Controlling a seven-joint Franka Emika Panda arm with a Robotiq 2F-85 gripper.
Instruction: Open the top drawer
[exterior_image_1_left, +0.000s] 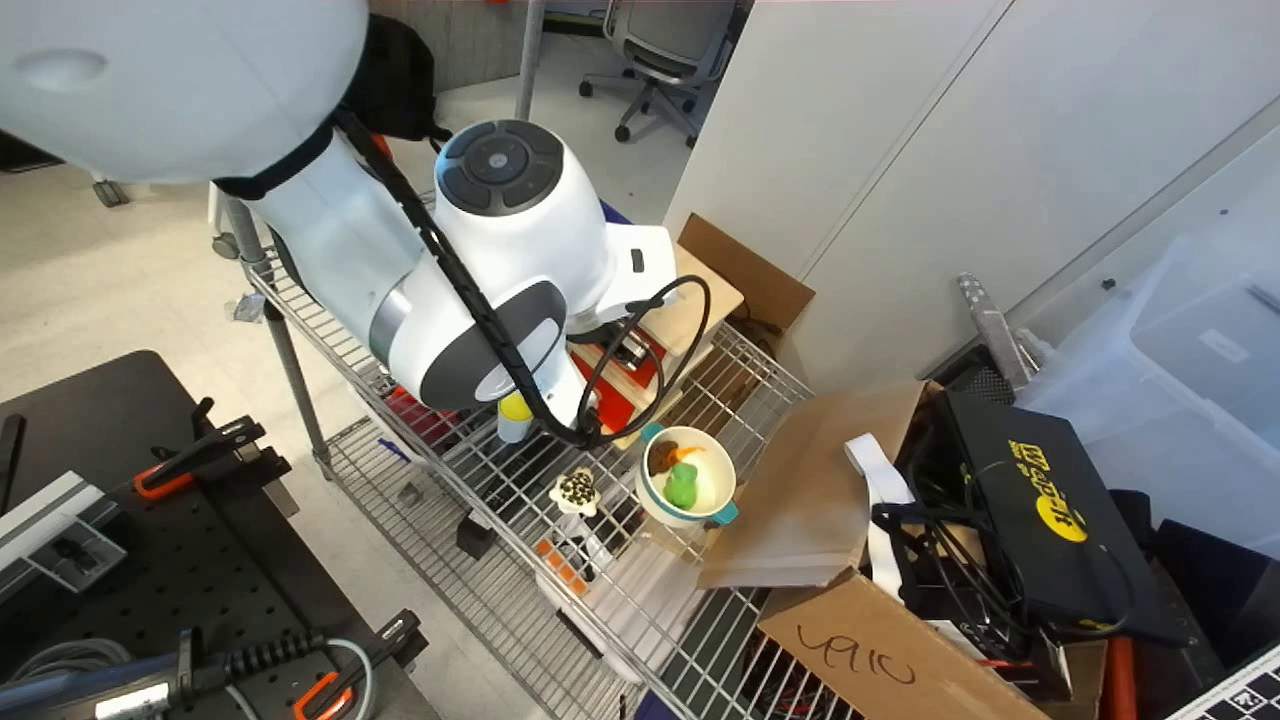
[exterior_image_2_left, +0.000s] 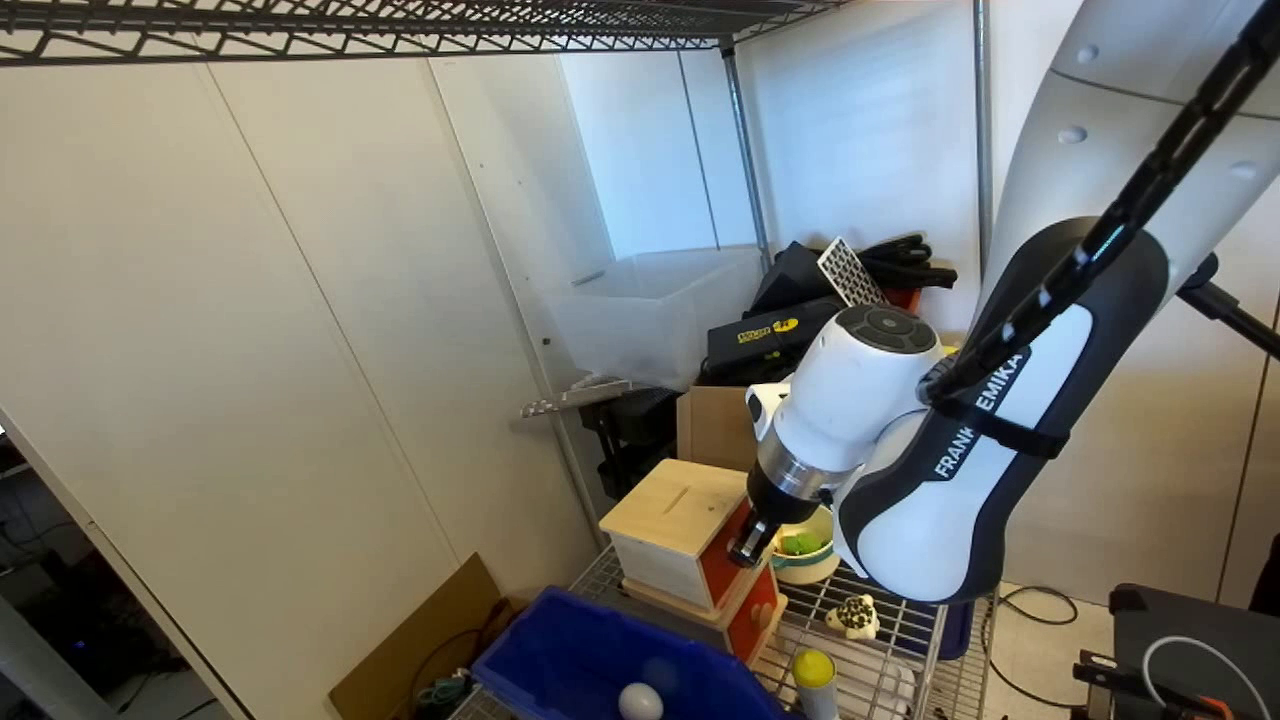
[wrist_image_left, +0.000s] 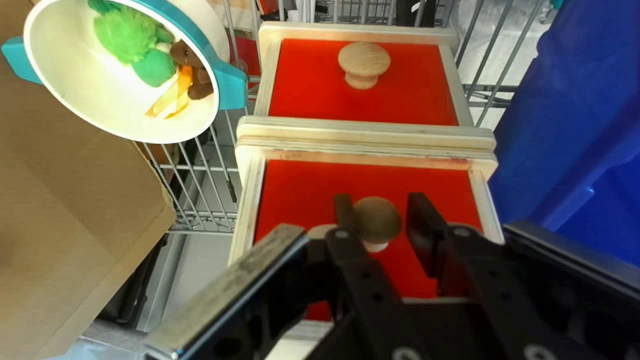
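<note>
The top drawer (wrist_image_left: 300, 195) is the red front in the lower half of the wrist view, where the cabinet stands upside down. It looks shut in the light-wood cabinet (exterior_image_2_left: 655, 570). Its round wooden knob (wrist_image_left: 377, 225) sits between the fingers of my gripper (wrist_image_left: 381, 207). The fingers are open, with a gap on the knob's right side; the left finger is close to it, and I cannot tell if they touch. In an exterior view my gripper (exterior_image_2_left: 747, 553) is at the top drawer's front (exterior_image_2_left: 718, 572). The lower drawer (wrist_image_left: 310, 95) with its own knob (wrist_image_left: 364, 60) is shut.
A blue bin (exterior_image_2_left: 600, 640) holding a white ball (exterior_image_2_left: 640, 702) stands beside the cabinet. A bowl (wrist_image_left: 65, 95) with toy food stands on its other side. A spotted toy (exterior_image_2_left: 855, 617), a yellow-capped bottle (exterior_image_2_left: 815, 680) and a cardboard box (exterior_image_1_left: 790, 490) are on the wire shelf (exterior_image_1_left: 480, 470).
</note>
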